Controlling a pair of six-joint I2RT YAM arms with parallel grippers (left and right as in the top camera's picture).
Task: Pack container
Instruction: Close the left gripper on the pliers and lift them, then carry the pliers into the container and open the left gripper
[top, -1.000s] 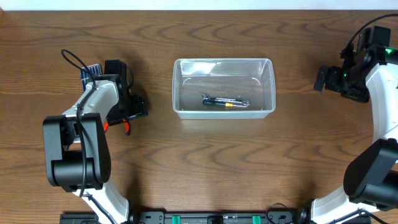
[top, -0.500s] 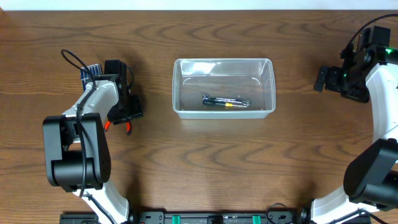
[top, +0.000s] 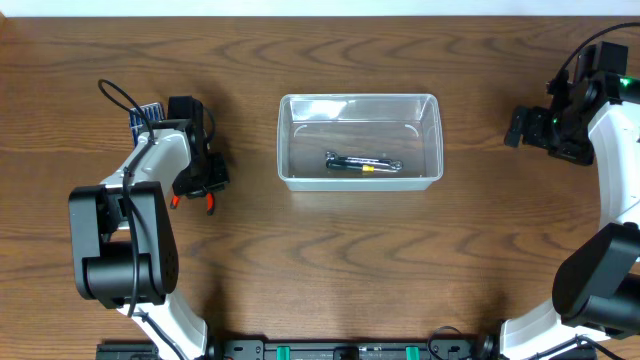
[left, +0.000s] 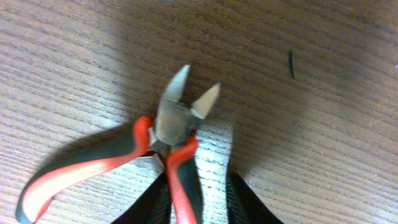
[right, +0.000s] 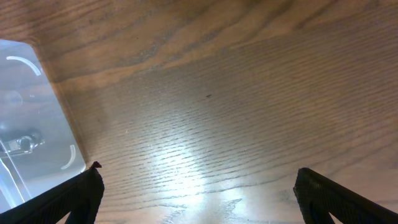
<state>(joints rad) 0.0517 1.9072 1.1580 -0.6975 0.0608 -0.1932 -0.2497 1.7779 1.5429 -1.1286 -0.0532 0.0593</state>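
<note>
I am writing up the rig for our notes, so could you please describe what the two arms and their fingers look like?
Both the left arm and right arm have white links between black joint housings. A black cable loops off the left one; a green light glows on the right. The left fingers and right fingers are black.
</note>
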